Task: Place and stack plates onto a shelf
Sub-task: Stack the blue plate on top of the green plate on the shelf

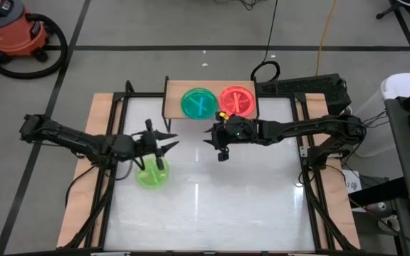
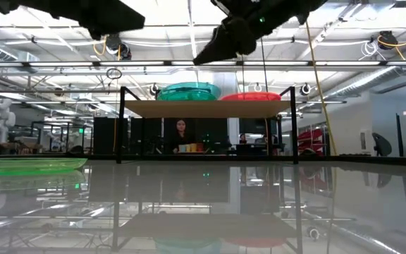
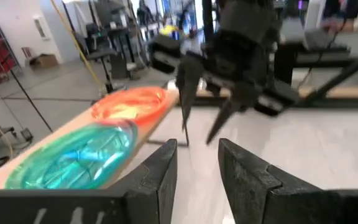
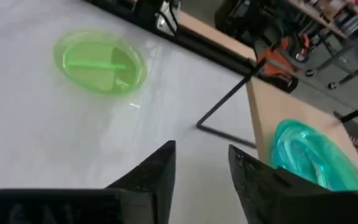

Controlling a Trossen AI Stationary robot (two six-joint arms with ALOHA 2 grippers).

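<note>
Orange shop vacuum (image 1: 16, 32), keyboard (image 1: 306, 87) beside table

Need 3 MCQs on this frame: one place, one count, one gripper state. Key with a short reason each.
1. Where is the green plate?
A. on the shelf
B. on the table, under the left gripper
C. in the right gripper

2. How many plate stacks sit on the shelf?
A. one
B. two
C. four

3. What is the right gripper holding?
A. nothing
B. a red plate
C. a green plate

Key:
1 B: the high view shows it flat on the white table beneath the left gripper.
2 B: a teal stack and a red stack lie side by side.
3 A: its wrist view shows parted fingers with nothing between.
</note>
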